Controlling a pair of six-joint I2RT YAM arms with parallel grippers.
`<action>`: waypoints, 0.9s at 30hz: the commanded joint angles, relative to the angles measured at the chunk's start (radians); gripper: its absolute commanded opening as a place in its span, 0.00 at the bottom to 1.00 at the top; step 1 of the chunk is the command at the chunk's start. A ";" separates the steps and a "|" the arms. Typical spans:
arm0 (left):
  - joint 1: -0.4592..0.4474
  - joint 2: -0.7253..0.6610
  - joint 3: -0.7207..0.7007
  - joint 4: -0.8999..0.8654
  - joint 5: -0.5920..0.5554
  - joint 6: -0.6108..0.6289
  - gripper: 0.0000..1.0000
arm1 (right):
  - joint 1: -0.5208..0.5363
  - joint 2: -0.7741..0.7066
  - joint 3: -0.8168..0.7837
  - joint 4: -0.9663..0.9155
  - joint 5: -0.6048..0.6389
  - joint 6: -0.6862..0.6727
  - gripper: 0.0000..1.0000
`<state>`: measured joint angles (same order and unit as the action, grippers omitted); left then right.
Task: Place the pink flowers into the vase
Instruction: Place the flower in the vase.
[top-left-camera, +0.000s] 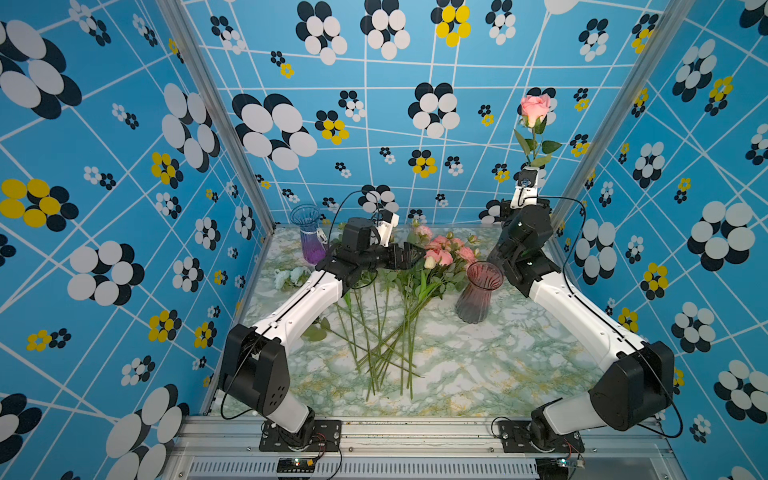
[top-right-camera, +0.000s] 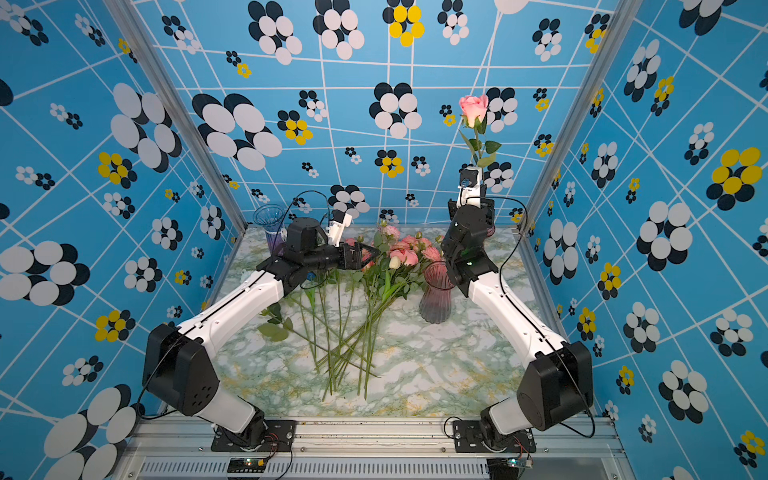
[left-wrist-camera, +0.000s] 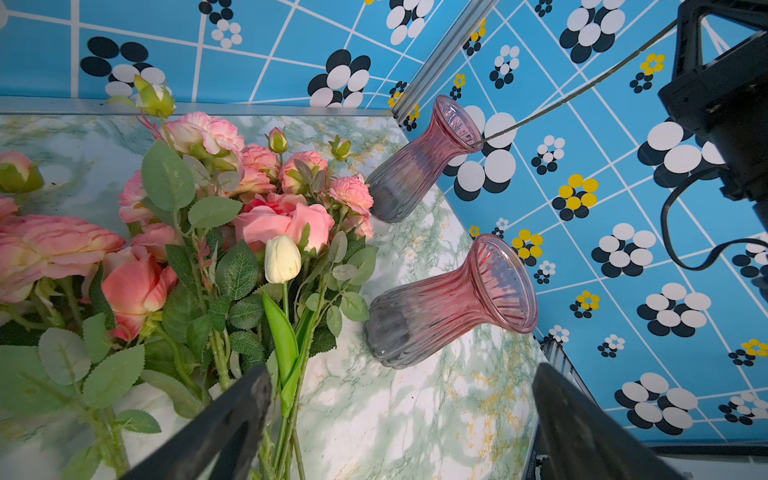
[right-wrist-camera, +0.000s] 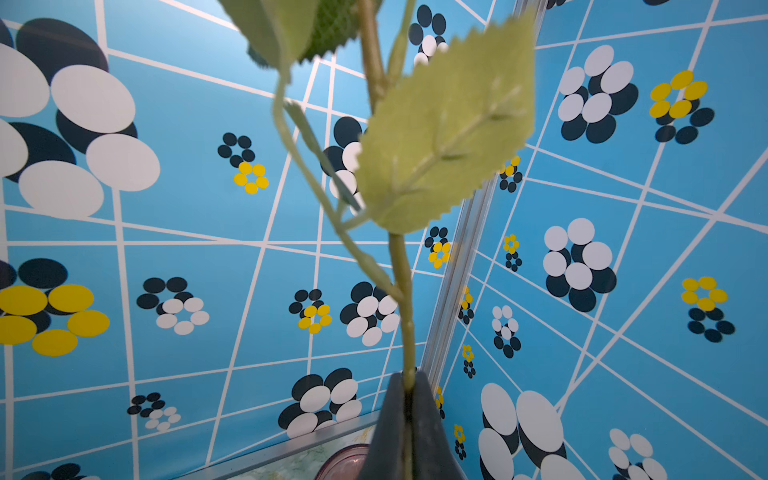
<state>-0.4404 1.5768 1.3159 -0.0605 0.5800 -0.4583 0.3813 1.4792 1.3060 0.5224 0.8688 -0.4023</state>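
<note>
1. Nearest me, long green stems fan across the marbled table (top-left-camera: 478, 374). Their pink flowers (top-left-camera: 446, 251) lie heaped farther back.
2. The pink vase (top-left-camera: 478, 297) stands upright just to the right of the heap.
3. The left gripper (top-left-camera: 409, 253) hangs over the heap, fingers spread wide, holding nothing.
4. Behind the vase, the right gripper (top-left-camera: 528, 172) is raised high, its fingers pinched tight on the stem of 1 pink rose (top-left-camera: 535, 107), bloom upward.
5. A blue vase (top-left-camera: 309, 237) stands in the far left corner.
</note>
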 joint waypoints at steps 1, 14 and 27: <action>-0.006 0.007 0.028 0.011 0.012 0.018 1.00 | 0.010 -0.025 -0.032 -0.038 0.035 0.044 0.00; -0.008 0.008 0.027 0.005 0.012 0.029 0.99 | 0.005 0.014 -0.094 0.002 0.060 0.057 0.02; -0.008 0.012 0.026 0.007 0.005 0.028 1.00 | -0.060 0.075 -0.108 -0.034 0.046 0.107 0.08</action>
<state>-0.4412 1.5768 1.3170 -0.0601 0.5797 -0.4496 0.3347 1.5448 1.2037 0.5022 0.8970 -0.3237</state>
